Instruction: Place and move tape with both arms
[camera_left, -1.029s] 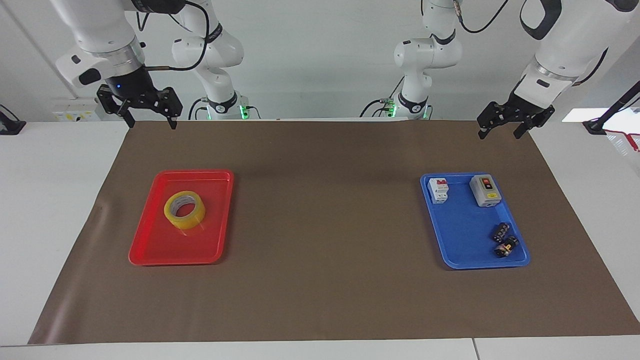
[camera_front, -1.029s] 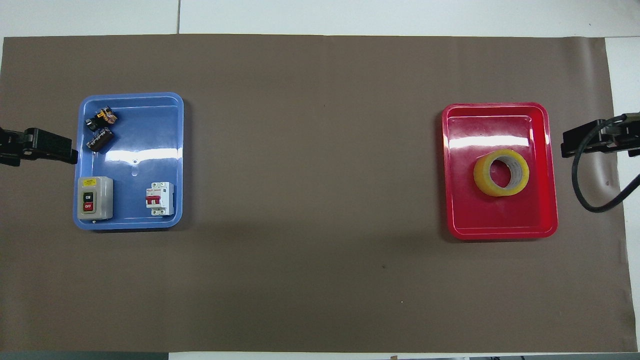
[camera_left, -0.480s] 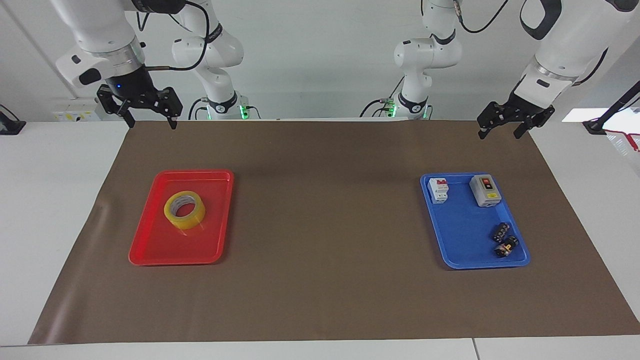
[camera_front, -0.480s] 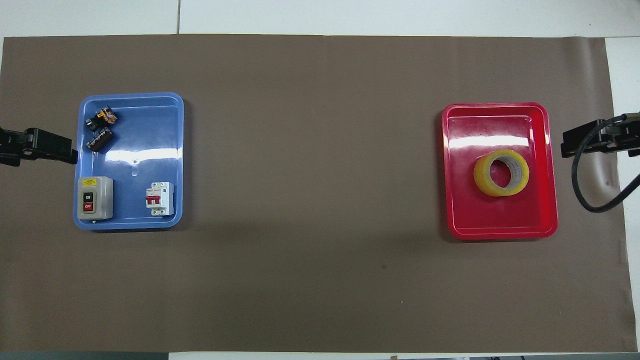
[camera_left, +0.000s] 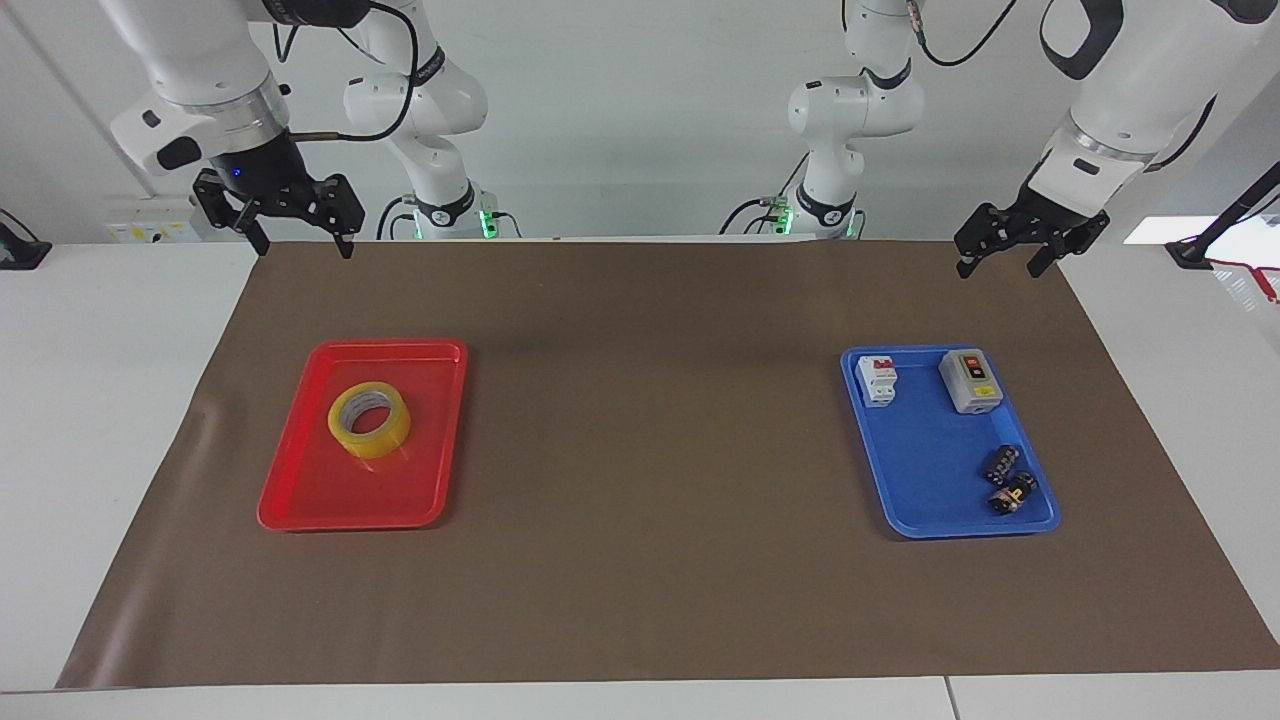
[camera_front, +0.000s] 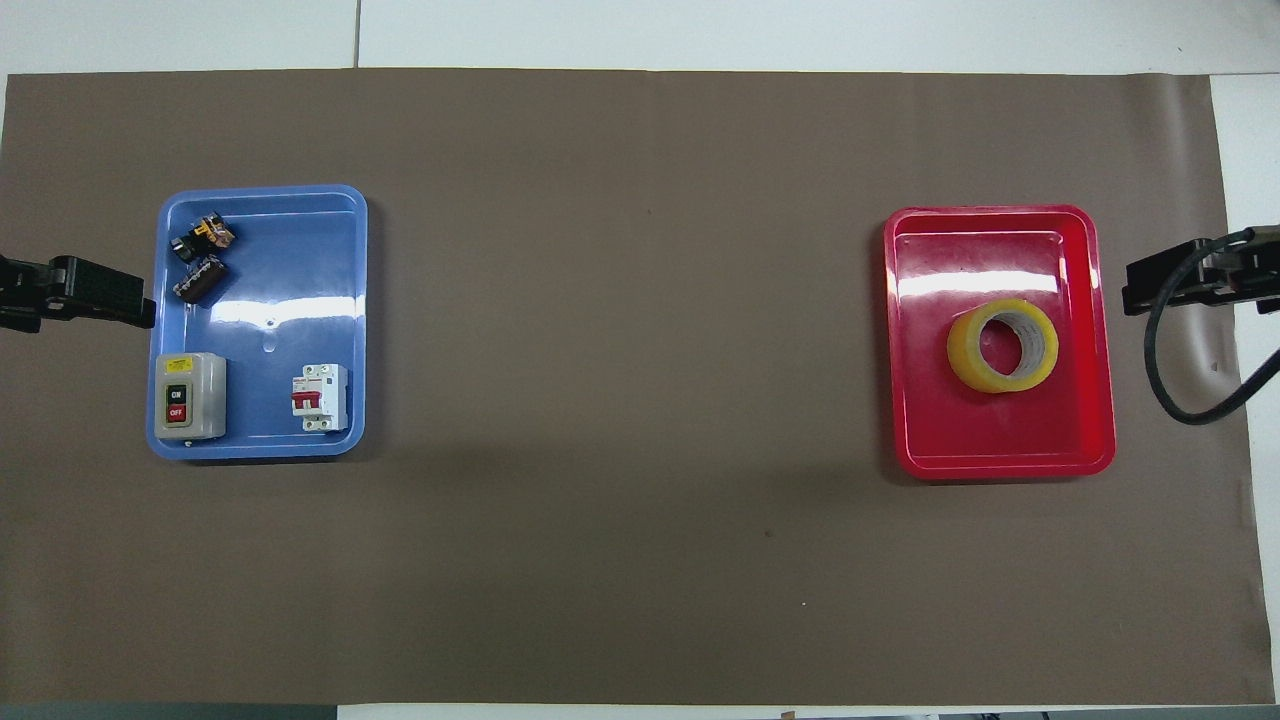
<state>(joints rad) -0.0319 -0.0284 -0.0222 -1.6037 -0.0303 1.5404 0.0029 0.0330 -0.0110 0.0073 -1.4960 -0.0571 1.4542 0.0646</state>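
The tape (camera_left: 369, 420), a yellow roll with a grey-white core, lies flat in a red tray (camera_left: 340, 490) at the right arm's end of the table; it also shows in the overhead view (camera_front: 1002, 345), in the red tray (camera_front: 1000, 430). My right gripper (camera_left: 304, 248) hangs open and empty in the air over the brown mat's edge at the robots' end, apart from the tray. My left gripper (camera_left: 998, 268) hangs open and empty over the mat's edge at the left arm's end. Both arms wait. The overhead view shows only the tips of the left gripper (camera_front: 140, 300) and the right gripper (camera_front: 1135, 290).
A blue tray (camera_left: 920, 470) at the left arm's end holds a white circuit breaker (camera_left: 877, 381), a grey switch box (camera_left: 970, 381) and two small black connectors (camera_left: 1008, 480). A brown mat (camera_left: 650, 450) covers the table. The bases of my two white arms stand at the robots' end.
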